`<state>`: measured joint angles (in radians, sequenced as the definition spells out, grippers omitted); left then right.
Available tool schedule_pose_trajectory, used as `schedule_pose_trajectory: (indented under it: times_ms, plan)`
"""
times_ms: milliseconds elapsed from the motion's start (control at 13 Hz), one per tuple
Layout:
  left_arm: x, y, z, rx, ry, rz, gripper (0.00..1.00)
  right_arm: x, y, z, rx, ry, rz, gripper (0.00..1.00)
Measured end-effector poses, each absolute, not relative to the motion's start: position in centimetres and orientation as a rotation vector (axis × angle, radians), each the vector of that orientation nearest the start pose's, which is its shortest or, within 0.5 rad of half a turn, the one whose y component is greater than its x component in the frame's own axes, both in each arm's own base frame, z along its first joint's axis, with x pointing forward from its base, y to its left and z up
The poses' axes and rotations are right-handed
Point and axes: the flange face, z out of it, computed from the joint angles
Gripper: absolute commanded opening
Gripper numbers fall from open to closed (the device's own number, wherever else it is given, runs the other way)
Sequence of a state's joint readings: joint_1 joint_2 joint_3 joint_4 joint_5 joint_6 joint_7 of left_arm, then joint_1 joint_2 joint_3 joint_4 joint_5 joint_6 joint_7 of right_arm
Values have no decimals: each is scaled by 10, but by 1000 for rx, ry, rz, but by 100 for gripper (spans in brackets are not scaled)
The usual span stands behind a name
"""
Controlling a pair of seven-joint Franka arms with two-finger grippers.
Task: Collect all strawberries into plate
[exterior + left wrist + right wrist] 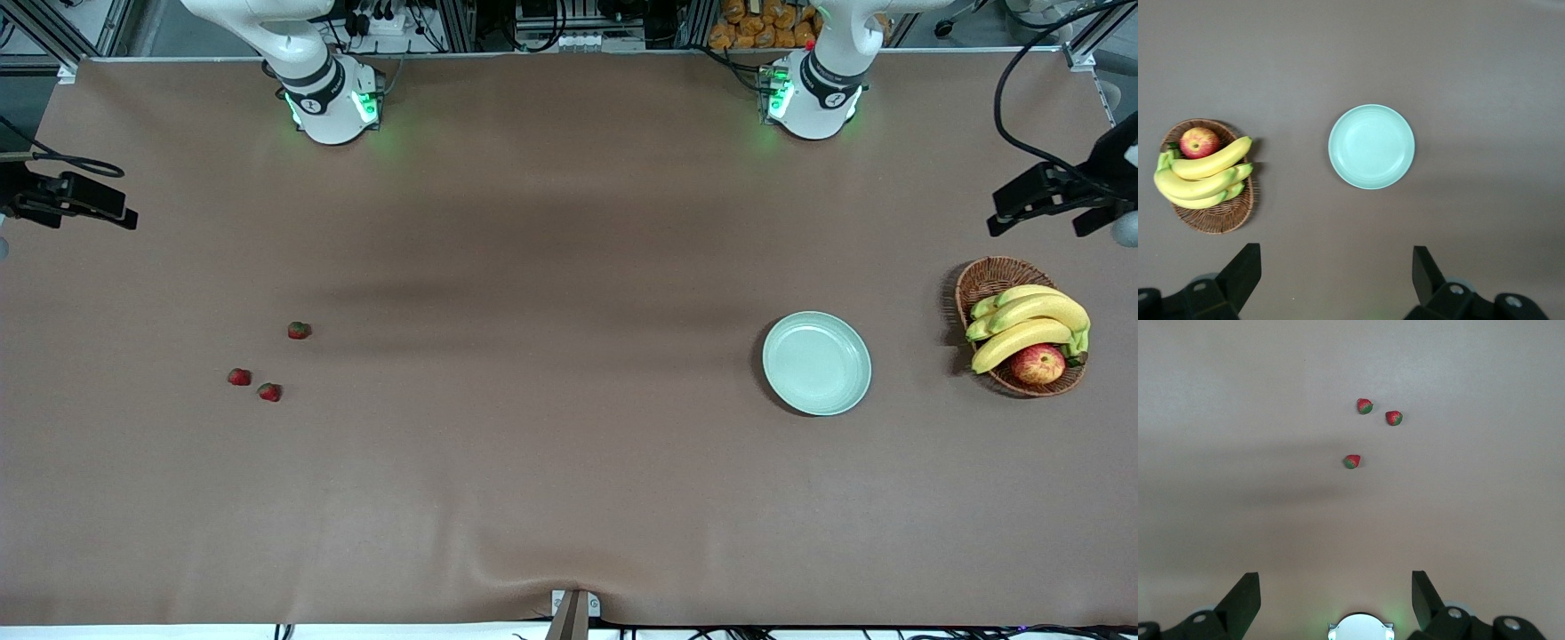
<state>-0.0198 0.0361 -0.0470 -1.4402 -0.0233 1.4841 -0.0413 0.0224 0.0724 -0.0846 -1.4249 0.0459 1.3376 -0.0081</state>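
You have three strawberries (300,331) (239,377) (269,392) loose on the table toward the right arm's end, well apart from the empty plate (817,363) beside the basket (982,279). The front and wrist views show the grippers: the right gripper (1336,597) and left gripper (1337,273) both gape wide, empty, high above.

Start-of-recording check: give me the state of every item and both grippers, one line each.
strawberries: three, loose on the table toward the right arm's end, none on the plate.
plate: empty, flat on the table beside the basket.
basket: holds bananas and an apple.
left gripper: open, holding nothing, high over the table.
right gripper: open, holding nothing, high over the table.
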Motion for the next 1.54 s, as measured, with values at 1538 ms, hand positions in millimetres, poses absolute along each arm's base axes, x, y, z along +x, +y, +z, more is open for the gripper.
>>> schedule_pose_trajectory:
  times_ms: [1538]
  plan:
    - [550, -47, 635, -3156, 70, 103, 100, 586, -27, 587, -3115, 75, 163, 100]
